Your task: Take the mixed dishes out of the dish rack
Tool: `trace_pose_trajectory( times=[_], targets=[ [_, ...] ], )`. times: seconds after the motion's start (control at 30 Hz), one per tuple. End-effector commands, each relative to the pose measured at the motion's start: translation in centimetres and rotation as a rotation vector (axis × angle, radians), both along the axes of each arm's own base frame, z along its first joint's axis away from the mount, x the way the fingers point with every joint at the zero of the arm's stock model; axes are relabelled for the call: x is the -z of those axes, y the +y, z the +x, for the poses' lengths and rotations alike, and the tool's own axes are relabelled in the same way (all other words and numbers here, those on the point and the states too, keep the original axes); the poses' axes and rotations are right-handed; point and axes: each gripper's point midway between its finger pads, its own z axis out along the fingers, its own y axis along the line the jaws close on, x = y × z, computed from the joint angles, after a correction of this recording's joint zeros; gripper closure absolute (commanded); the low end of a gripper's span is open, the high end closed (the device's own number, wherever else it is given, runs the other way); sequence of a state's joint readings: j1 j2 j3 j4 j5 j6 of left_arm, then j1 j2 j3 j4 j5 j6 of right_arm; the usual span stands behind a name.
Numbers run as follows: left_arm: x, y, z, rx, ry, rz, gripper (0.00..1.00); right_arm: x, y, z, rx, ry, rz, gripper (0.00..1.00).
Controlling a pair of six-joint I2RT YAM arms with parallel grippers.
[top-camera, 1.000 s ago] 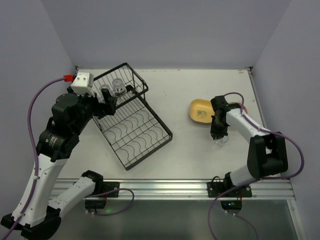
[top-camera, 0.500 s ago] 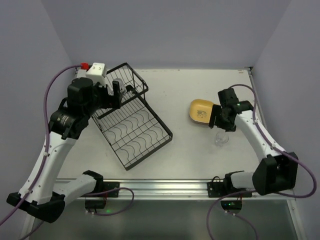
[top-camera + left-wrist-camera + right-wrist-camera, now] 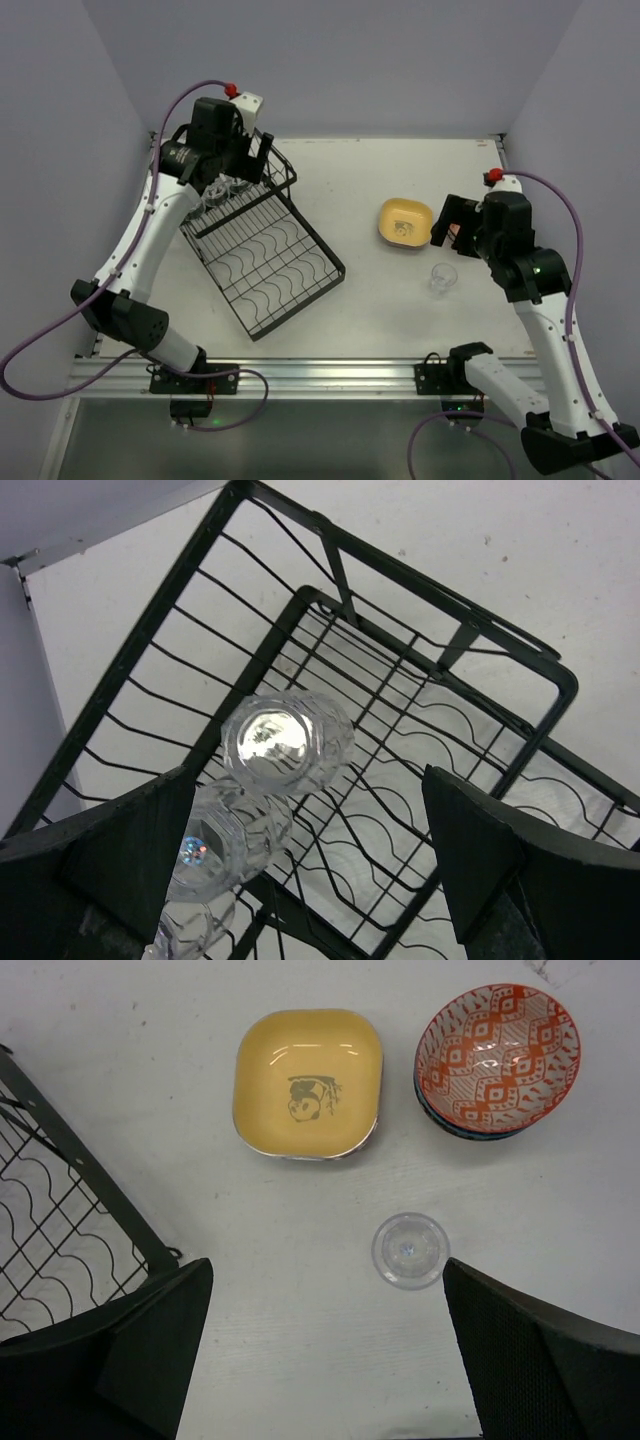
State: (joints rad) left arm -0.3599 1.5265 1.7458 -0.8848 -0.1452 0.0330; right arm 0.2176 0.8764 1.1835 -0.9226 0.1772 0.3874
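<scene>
Most of the load is out on the bench (image 3: 380, 300) already. The yellow plate (image 3: 308, 1082) lies flat on the right side, well apart from the dish rack (image 3: 265, 255). Just beside it the red-brown bowl (image 3: 497, 1052) is nested on a blue bowl (image 3: 470, 1132), of which only the rim peeks out. Whether anything else is stacked under the plate or the bowls, I cannot tell. One glass cup (image 3: 410, 1250) stands alone on the bench, near the plate. The right gripper (image 3: 320, 1270) hangs above that group with its fingers spread wide and nothing between them. Over on the left, the flat wavy-wire section of the rack shows no dishes at all. The deeper basket holds the leftovers: three clear cups (image 3: 288, 742) in a row along its wall. The left gripper (image 3: 305, 780) is poised right above them, fingers wide apart and empty. So I'd judge three cups remain to be lifted out, and the job is then done.
</scene>
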Motion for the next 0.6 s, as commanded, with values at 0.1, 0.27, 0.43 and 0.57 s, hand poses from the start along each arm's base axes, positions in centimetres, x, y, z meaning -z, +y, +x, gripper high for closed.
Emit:
trace_pose_trajectory(
  times=[0.1,0.27,0.43,0.57],
  targets=[
    [-1.8,0.6,2.0,0.108,-0.031,0.062,0.0,1.2,1.6,0.3,-0.089,0.029,-0.009,0.01],
    [1.0,0.4,2.9,0.139,0.07,0.067,0.0,1.1,2.2,0.3,-0.112,0.034,-0.021,0.01],
    [3.1,0.3,2.6,0.156,0.128,0.055,0.11,1.4,2.6,0.2,-0.13,0.05,-0.038,0.01],
    [3.6,1.5,3.0,0.12,0.132,0.054,0.14,1.4,2.8,0.1,-0.137,0.054,-0.042,0.01]
  ],
)
